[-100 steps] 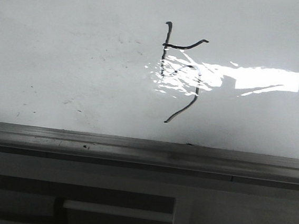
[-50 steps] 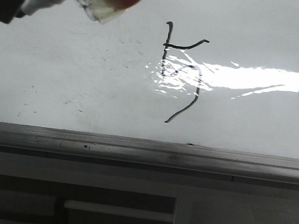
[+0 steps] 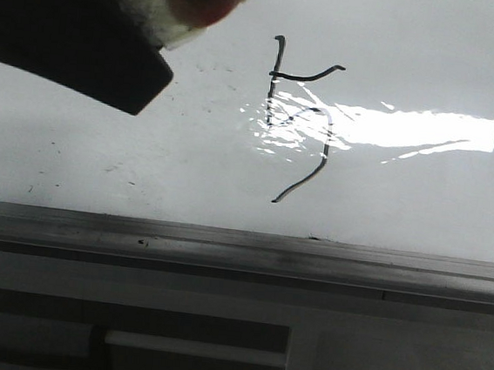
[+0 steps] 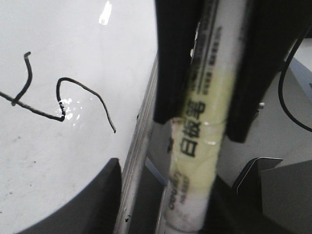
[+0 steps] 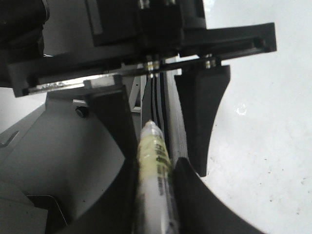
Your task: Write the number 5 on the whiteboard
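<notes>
Whiteboard: the whiteboard [image 3: 435, 46], glossy white, fills the far part of the front view, with a hard bar of glare right of centre and faint dark specks to the left.
Edge rail: a grey metal rail [image 3: 241, 250] runs left to right along the board's near edge.
Panel: a grey panel [image 3: 345, 352] with dark recesses lies nearer than the rail.
Left gripper: the left gripper [image 5: 163, 146] faces the right one, its black fingers spread wide on either side of the marker's end, clear of it.
Right gripper: the right gripper [image 5: 156, 170] is clamped on the marker, a finger pressed against each side of the barrel.
Marker: the marker [image 4: 200, 161], pale yellow-white with dark printed characters, shows at the front view's top edge, left of centre, between dark gripper parts.
Number 5: the number 5 [image 3: 298, 124], a thin black figure, stands mid-board, its middle crossing the glare, well apart from the marker.
</notes>
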